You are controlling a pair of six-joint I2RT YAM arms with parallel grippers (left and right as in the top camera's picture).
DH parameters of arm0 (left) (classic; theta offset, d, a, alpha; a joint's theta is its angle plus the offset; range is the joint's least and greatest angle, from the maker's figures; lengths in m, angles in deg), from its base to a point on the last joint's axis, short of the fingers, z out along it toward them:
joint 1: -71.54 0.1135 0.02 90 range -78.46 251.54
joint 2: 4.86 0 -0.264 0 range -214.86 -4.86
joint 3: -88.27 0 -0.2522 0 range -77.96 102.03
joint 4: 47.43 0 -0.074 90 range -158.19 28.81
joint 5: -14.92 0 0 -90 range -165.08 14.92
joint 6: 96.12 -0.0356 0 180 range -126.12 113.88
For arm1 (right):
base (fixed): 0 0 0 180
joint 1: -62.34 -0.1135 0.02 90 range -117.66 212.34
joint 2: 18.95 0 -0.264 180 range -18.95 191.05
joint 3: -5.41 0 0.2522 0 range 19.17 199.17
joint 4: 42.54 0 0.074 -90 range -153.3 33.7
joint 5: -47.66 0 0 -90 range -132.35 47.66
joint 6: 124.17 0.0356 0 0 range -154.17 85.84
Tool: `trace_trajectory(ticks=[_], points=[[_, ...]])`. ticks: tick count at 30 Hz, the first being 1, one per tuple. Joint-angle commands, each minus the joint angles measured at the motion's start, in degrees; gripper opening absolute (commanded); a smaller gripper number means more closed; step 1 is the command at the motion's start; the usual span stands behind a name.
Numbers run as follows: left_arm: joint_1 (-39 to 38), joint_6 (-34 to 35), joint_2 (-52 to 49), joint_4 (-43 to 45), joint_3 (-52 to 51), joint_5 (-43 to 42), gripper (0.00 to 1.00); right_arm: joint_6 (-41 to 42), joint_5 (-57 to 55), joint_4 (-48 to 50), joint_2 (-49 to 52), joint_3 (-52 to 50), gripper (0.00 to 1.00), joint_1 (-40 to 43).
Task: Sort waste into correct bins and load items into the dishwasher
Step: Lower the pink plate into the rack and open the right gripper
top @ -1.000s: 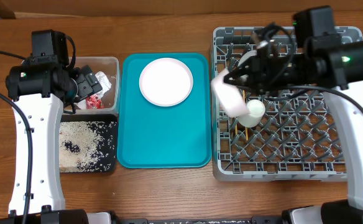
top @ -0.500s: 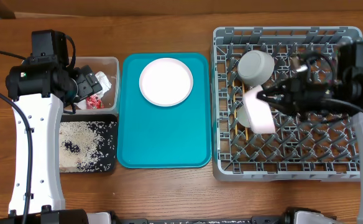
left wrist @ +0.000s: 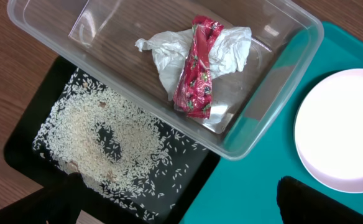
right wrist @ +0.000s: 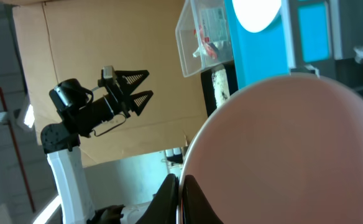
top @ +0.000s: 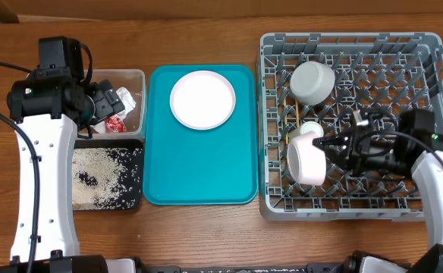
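My right gripper (top: 329, 149) is shut on the rim of the pink dish (top: 306, 161). It holds the dish on edge, low in the front-left part of the grey dish rack (top: 426, 121). In the right wrist view the dish (right wrist: 293, 149) fills the lower right of the frame and the jaws (right wrist: 180, 199) pinch its rim. A small white cup (top: 311, 130) and a pale grey bowl (top: 312, 80) sit in the rack. The white plate (top: 202, 99) lies on the teal tray. My left gripper (top: 104, 102) is open and empty above the clear tub (left wrist: 281, 93), which holds the napkin (left wrist: 231, 50) and the red wrapper (left wrist: 197, 68). The chopsticks are mostly hidden.
The black tray (top: 134, 199) with scattered rice (left wrist: 101, 130) lies in front of the clear tub. The teal tray (top: 199, 167) lies between the bins and the rack. Bare wooden table runs along the front edge.
My right gripper has carried the pink dish from the rack's back left toward the front and lowered it into the rack, uncovering the grey bowl. The left arm has not moved.
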Motion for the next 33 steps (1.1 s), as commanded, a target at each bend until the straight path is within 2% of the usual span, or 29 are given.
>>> trace_trajectory(ticks=[1,4,8,13,16,19,21,23,25,28,33], points=[[-0.09,-0.66,0.55,0.07,0.63,0.55,1.0,-1.33,3.91,2.54,-0.66,-3.72,0.04,0.15],[-0.09,-0.66,0.55,0.07,0.63,0.55,1.0,-1.33,3.21,4.33,-0.63,-5.7,0.04,0.22],[-0.09,-0.66,0.55,0.07,0.63,0.52,1.0,-1.07,-3.69,3.56,-0.63,-5.86,0.04,1.46],[-0.09,-0.66,0.55,0.07,0.63,0.52,1.0,-1.11,-11.1,2.36,-0.63,-5.86,0.11,4.46],[-0.09,-0.63,0.55,0.07,0.63,0.55,1.0,-1.11,-13.81,2.38,-0.63,-5.84,0.24,6.16],[-0.09,-0.66,0.55,0.07,0.63,0.52,1.0,-1.16,-14.78,2.4,-0.63,-5.84,0.43,7.69],[-0.09,-0.66,0.52,0.07,0.63,0.52,1.0,-1.64,-14.75,2.45,-0.63,-5.84,0.5,8.61],[-0.11,-0.63,0.52,0.07,0.63,0.52,1.0,-3.23,-14.78,2.45,-0.63,-5.68,0.53,9.53],[-0.09,-0.66,0.55,0.07,0.63,0.52,1.0,-4.33,-15.26,2.38,-0.63,-4.76,0.61,11.1],[-0.09,-0.66,0.55,0.07,0.63,0.52,1.0,-4.13,-17.86,1.9,-0.63,-2.64,0.62,12.96],[-0.09,-0.66,0.55,0.07,0.63,0.55,1.0,-2.16,-30.86,-3.85,-0.63,6.05,0.64,15.34]])
